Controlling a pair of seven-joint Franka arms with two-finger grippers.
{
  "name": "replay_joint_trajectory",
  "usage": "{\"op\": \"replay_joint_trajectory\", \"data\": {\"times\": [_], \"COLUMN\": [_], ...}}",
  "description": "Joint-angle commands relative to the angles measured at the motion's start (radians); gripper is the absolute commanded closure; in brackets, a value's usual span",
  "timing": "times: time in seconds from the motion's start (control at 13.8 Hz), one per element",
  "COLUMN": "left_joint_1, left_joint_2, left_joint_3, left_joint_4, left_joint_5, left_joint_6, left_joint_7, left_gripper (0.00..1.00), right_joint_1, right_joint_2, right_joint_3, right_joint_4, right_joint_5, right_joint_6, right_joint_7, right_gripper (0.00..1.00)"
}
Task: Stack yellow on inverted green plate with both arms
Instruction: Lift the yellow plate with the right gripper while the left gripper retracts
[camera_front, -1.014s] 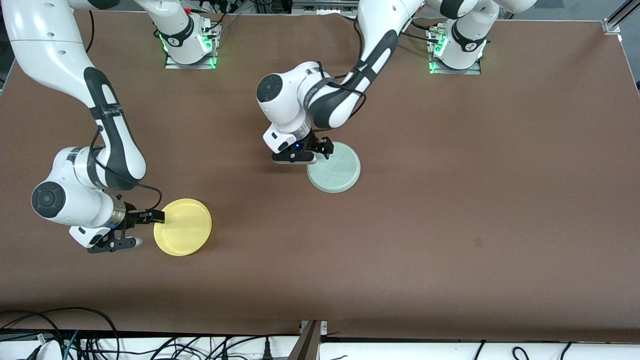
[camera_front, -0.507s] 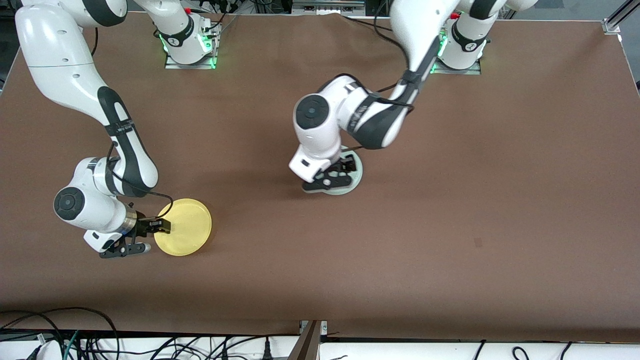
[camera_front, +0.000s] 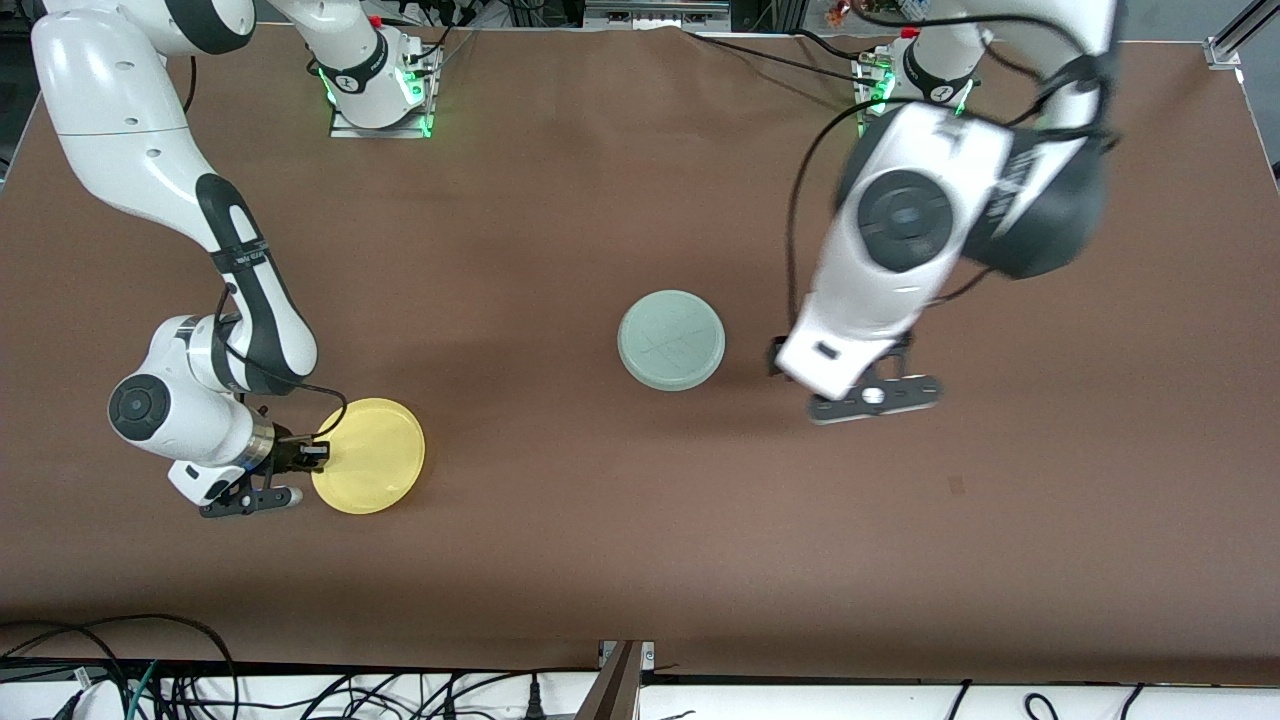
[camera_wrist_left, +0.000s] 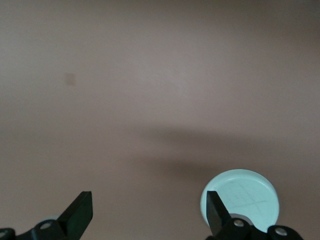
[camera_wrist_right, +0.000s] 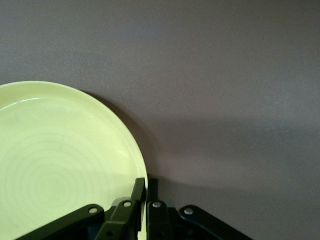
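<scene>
Since a second ago the left arm has swung off the inverted green plate (camera_front: 671, 339) and risen toward its own end of the table, while the right gripper (camera_front: 308, 455) has drawn its fingers together on the rim of the yellow plate (camera_front: 370, 469). Seen from the right wrist, the two black fingers (camera_wrist_right: 141, 192) pinch the plate's edge between them, one inside the rim and one outside, so the right gripper is clamped on the yellow plate at about nine o'clock of its circle in the front view. That plate lies flat on the brown table (camera_front: 640, 560), toward the right arm's end and nearer the front camera than the green one. The left gripper (camera_wrist_left: 149, 212) hangs in the air over bare table, jaws spread wide apart and holding nothing; in the front view it sits at roughly three to four o'clock of the green plate, clear of it. From the left wrist the green plate (camera_wrist_left: 245, 197) shows partly past one fingertip, faint crossing lines on its upturned base. It rests near the table's middle, well apart from the yellow plate.
</scene>
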Motion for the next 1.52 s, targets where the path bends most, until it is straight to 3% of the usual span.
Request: {"op": "replay_joint_trajectory", "data": {"times": [0.0,0.29,0.51,0.8,0.94,1.01,1.3,1.45], "left_joint_1": [0.097,0.235,0.366,0.504,0.53,0.549,0.517,0.494], "left_joint_2": [-0.091,-0.183,-0.293,-0.459,-0.535,-0.543,-0.537,-0.539], "left_joint_3": [-0.01,-0.011,-0.048,-0.099,-0.155,-0.183,-0.183,-0.171], "left_joint_4": [-0.042,-0.113,-0.261,-0.472,-0.564,-0.577,-0.56,-0.563], "left_joint_5": [-0.015,-0.026,-0.044,-0.043,-0.026,-0.015,0.031,0.031], "left_joint_6": [-0.125,-0.141,-0.058,0.155,0.164,0.163,0.123,0.121], "left_joint_7": [0.223,0.449,0.625,0.618,0.618,0.616,0.601,0.595], "left_gripper": [0.0,0.0,0.0,0.0,0.0,0.0,0.0,0.0], "right_joint_1": [-0.012,-0.002,-0.002,0.0,0.003,0.004,0.015,0.079], "right_joint_2": [0.005,-0.026,-0.078,-0.123,-0.164,-0.188,-0.227,-0.227], "right_joint_3": [0.011,0.031,0.106,0.248,0.311,0.339,0.428,0.427], "right_joint_4": [0.005,0.008,0.008,-0.015,-0.068,-0.103,-0.244,-0.283], "right_joint_5": [0.025,0.092,0.137,0.135,0.135,0.135,0.131,0.126], "right_joint_6": [0.002,-0.024,-0.08,-0.133,-0.119,-0.101,0.054,0.134], "right_joint_7": [0.018,0.118,0.205,0.417,0.504,0.532,0.656,0.715], "right_gripper": [1.0,1.0,1.0,1.0,1.0,1.0,1.0,1.0]}}
